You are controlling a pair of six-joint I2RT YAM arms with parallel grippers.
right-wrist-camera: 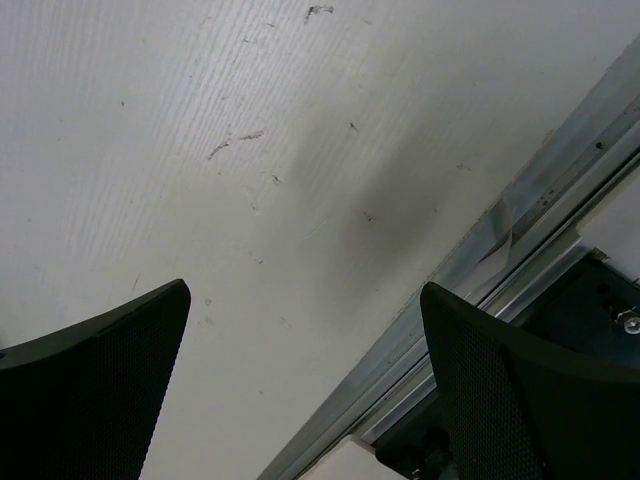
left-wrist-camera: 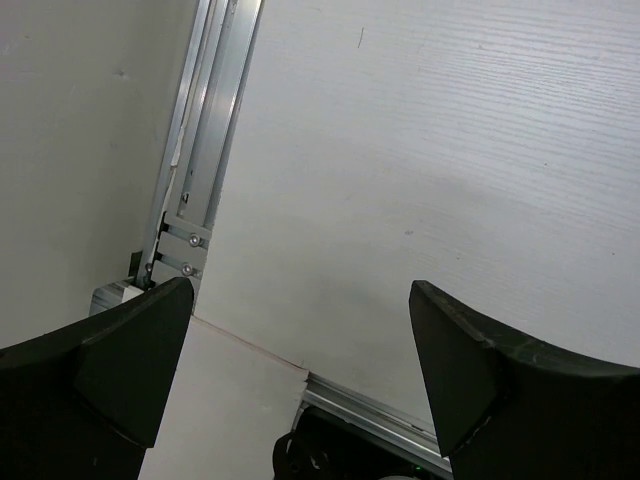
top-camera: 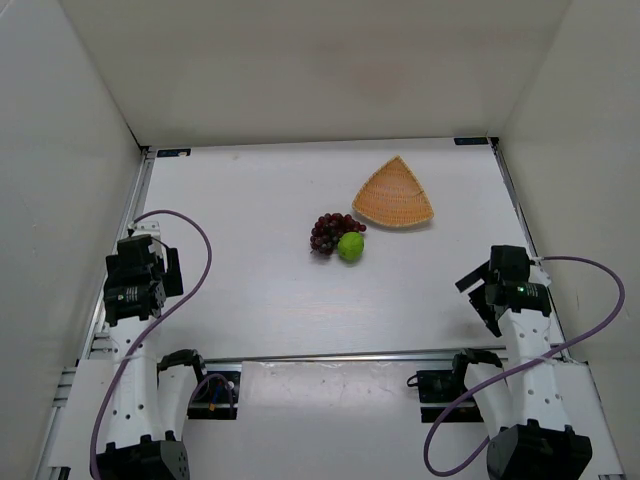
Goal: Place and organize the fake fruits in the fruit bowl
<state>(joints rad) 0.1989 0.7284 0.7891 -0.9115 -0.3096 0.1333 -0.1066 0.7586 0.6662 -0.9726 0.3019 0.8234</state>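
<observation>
Nearest the bases, the left tool (left-wrist-camera: pixel 300 300) and the right tool (right-wrist-camera: pixel 305 295) are both hanging with fingers spread wide, gripping nothing, each over bare bench (top-camera: pixel 250 300) close to its own side rail. Farther out, the lime-green fruit (top-camera: pixel 350 246) is lying against the dark grape bunch (top-camera: pixel 328 232). Both are sitting on the bench just short of the wicker fruit bowl (top-camera: pixel 393 195).

Grapes (top-camera: pixel 328 233) and lime-green fruit (top-camera: pixel 350 246) touch each other, just beside the fruit bowl (top-camera: pixel 394 196) at its near-left corner, crowding that rim. Open table (top-camera: pixel 250 290) stretches left of and nearer than the bowl. Back wall (top-camera: pixel 330 70) stands close behind the bowl.
</observation>
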